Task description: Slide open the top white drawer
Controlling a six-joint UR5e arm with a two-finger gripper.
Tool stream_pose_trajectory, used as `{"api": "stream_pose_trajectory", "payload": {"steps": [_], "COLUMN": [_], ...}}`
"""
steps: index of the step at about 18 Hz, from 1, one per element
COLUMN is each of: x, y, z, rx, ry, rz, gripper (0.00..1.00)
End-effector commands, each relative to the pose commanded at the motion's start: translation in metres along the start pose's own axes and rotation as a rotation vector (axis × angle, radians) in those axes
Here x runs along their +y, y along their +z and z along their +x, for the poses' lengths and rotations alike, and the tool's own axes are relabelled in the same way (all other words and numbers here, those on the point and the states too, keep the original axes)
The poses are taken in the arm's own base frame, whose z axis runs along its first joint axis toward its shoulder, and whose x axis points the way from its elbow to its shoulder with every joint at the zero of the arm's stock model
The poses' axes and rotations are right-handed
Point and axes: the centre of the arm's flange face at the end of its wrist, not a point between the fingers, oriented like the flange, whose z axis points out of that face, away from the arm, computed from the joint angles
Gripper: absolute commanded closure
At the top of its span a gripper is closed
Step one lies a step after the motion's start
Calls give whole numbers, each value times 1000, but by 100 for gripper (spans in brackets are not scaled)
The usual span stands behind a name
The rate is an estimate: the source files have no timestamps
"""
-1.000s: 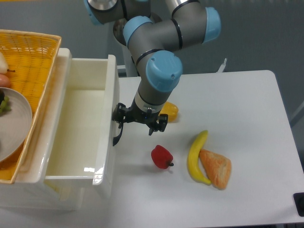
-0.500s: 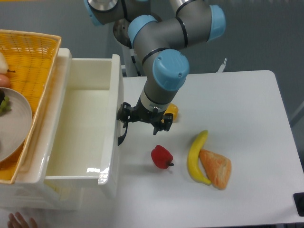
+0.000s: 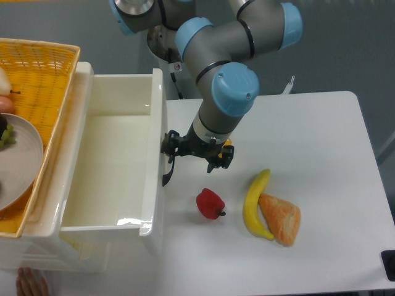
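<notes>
Top white drawer (image 3: 117,179), at the table's (image 3: 321,129) left edge, stands pulled well out, a rigid, glossy, likely slippery bin best taken by its black arched handle (image 3: 168,172), which the tool (image 3: 174,150) appears hooked on with open fingers, near the red pepper (image 3: 210,203).

Grey robot arm with light blue caps

Round silver-grey links (image 3: 213,46), glossy blue joint covers, and a small black tool (image 3: 197,150).
</notes>
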Motion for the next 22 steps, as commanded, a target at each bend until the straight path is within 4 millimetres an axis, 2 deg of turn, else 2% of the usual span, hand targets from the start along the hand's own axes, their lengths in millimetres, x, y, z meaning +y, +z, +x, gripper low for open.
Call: {"api": "stream_pose_trajectory", "payload": {"steps": [5,13,22], "x": [-1,1,8], "y": [2,-8,-26], "z": [-1,-5,-26], "rx": [10,104,171], "ry": [-4,-46,-88], "rz": [2,54,124], "gripper": [0,0,0]}}
